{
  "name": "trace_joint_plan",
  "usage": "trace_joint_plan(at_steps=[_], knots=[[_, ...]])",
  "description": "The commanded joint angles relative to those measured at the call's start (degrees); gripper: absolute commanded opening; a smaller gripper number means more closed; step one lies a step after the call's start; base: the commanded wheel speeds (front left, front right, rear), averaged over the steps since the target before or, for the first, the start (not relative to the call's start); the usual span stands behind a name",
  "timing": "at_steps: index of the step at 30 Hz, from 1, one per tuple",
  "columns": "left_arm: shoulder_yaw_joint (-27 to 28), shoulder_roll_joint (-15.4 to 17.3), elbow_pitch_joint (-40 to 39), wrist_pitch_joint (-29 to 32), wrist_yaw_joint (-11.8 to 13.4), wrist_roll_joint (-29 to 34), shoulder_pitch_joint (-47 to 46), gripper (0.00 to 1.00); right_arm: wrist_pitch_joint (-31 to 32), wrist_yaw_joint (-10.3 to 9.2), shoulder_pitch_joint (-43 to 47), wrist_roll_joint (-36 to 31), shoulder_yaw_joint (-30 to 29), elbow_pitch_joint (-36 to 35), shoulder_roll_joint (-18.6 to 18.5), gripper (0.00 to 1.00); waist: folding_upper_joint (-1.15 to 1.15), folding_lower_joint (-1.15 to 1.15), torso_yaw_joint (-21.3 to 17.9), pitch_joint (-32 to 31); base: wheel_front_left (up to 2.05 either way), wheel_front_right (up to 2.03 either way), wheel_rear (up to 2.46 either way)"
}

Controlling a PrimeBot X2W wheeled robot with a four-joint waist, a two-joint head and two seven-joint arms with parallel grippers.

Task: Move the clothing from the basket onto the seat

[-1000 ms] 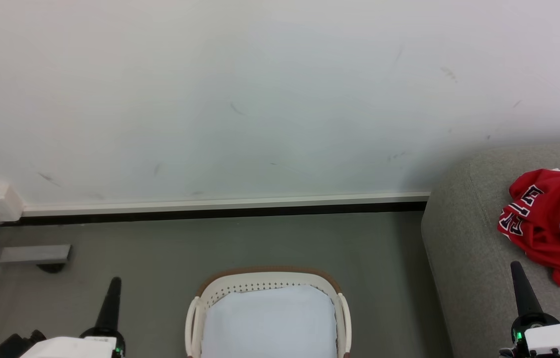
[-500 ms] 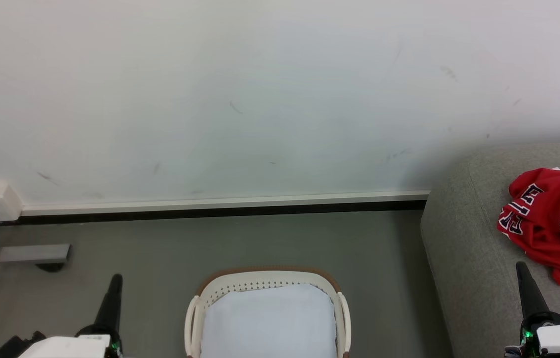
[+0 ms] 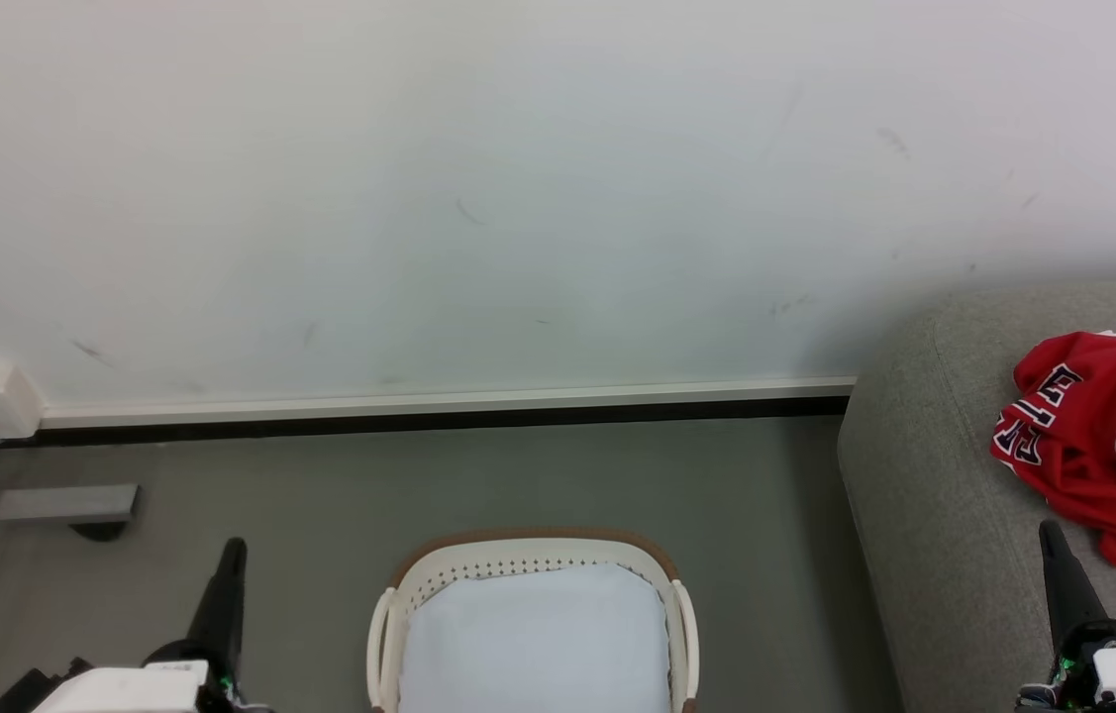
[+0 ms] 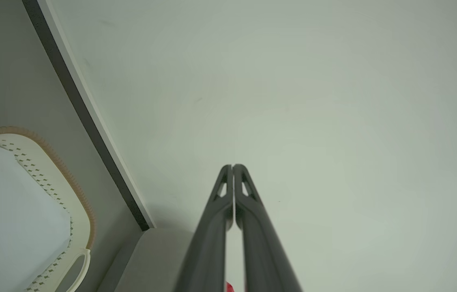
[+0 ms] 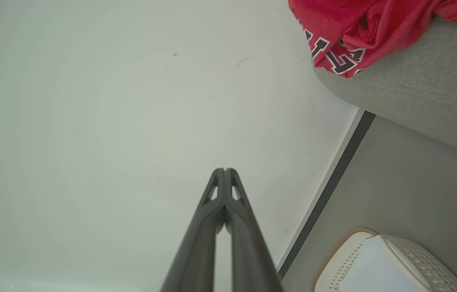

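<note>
We see the clothing (image 3: 1097,446) as soft cloth, the seat (image 3: 919,515) as matt woven fabric, the basket (image 3: 478,570) as smooth perforated plastic.

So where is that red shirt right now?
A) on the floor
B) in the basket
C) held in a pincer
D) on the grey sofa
D: the red shirt lies crumpled on the grey sofa, well apart from the basket.

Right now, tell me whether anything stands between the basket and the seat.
Nothing visible does: just floor lies between the basket and the seat. The clothing already lies on the seat.
</note>
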Motion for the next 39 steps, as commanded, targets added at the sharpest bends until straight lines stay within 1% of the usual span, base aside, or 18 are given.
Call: trace_joint_plan(at_steps=[1,19,39], knots=[[0.35,0.07,-0.34,0.44,0.05,-1.57,-0.63,0.00,0.46,-0.10,0.37,1.33,-0.53,-0.51,0.04,0.00,0.00,0.00,-0.01,0.02,0.00,0.00,0.00],[0.77,-0.35,-1.04,2.22,0.06,-7.78,-0.63,0.00,2.31,-0.12,0.57,6.52,-2.25,-0.63,0.55,0.00,0.00,0.00,-0.12,0.26,0.00,0.00,0.00],[0.74,-0.33,-1.02,2.20,0.06,-7.58,-0.61,0.00,2.18,-0.12,0.55,6.06,-2.34,-0.61,0.59,0.00,0.00,0.00,-0.12,0.26,0.00,0.00,0.00]])
